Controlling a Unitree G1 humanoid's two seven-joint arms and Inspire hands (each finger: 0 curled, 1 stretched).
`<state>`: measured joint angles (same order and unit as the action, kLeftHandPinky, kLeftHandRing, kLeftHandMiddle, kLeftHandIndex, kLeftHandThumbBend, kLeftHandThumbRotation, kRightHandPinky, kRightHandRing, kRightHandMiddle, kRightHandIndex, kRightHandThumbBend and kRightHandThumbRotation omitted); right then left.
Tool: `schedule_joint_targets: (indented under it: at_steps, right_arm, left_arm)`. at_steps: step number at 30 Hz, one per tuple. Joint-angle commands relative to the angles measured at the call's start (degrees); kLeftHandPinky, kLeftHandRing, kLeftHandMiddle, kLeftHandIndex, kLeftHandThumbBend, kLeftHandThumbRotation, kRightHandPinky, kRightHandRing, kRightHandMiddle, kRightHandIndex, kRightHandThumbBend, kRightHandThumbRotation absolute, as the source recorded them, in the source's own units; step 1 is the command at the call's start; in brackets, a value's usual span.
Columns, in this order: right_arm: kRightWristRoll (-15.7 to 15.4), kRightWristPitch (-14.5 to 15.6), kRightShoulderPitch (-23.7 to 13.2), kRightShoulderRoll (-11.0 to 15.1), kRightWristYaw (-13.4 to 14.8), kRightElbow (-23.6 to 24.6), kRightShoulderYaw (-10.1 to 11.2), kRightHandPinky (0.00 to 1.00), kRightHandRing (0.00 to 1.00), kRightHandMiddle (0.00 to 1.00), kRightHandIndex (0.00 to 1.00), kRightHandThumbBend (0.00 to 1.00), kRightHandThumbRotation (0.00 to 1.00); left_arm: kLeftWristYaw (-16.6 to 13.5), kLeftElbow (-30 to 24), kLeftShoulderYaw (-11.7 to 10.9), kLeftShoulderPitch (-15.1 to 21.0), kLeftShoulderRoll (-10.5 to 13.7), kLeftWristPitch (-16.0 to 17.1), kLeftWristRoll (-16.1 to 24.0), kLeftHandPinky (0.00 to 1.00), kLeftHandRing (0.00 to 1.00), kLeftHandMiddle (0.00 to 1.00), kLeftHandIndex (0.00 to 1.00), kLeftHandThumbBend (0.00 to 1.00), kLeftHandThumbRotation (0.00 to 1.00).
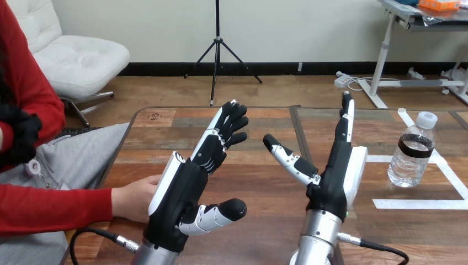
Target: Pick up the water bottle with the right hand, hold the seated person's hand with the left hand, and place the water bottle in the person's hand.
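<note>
None of the three steps looked done. The water bottle (411, 157) stood upright and untouched on the table (265, 232), at the right, well apart from the right hand (336, 176), whose fingers were straight and spread, holding nothing. The left hand (179, 199) was likewise open, raised just beside the person's hand (132, 200), which rested at the table's near left edge; no grasp showed between them.

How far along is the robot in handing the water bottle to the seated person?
Done: nothing yet. The water bottle stands upright on the table, right of the right hand, untouched. In hand: both hands are open above the table; the left hand is next to the person's hand at the table's left edge, not curled round it. Left: grasp the bottle, hold the person's hand, place the bottle in it.
</note>
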<state>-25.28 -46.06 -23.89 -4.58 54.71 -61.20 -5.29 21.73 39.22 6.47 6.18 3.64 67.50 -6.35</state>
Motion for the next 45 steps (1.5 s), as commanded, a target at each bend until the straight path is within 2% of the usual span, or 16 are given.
schedule_joint_targets:
  at_steps: [1, 19, 33, 45]
  right_arm:
    - [-1.2, -0.49, -5.09, 1.35, 0.94, -0.17, -0.76, 0.95, 0.94, 0.95, 0.94, 0.87, 0.04]
    - [-1.69, -0.64, -6.32, 2.74, 2.61, -1.84, -1.61, 0.96, 0.96, 0.94, 0.92, 0.86, 0.0]
    - [-3.55, 2.51, -7.18, 3.68, 4.79, -2.22, -2.86, 0.95, 0.96, 0.94, 0.92, 0.82, 0.0]
    - [-4.03, 4.22, -7.55, 3.99, 5.28, -2.11, -3.73, 0.95, 0.97, 0.96, 0.94, 0.78, 0.0]
  left_arm:
    - [-0.28, -2.06, -0.46, 1.74, 0.29, 0.66, -0.48, 0.86, 0.93, 0.95, 0.98, 0.89, 0.76]
    - [0.25, -2.52, -0.42, 1.74, 0.28, 0.1, -1.33, 0.87, 0.93, 0.96, 0.98, 0.89, 0.76]
    - [0.56, -3.05, -0.54, 1.55, 0.55, -0.43, -1.62, 0.88, 0.93, 0.96, 0.98, 0.89, 0.76]
    - [-0.05, -3.17, -1.09, 1.58, 0.49, -0.02, -0.73, 0.85, 0.92, 0.94, 0.97, 0.88, 0.77]
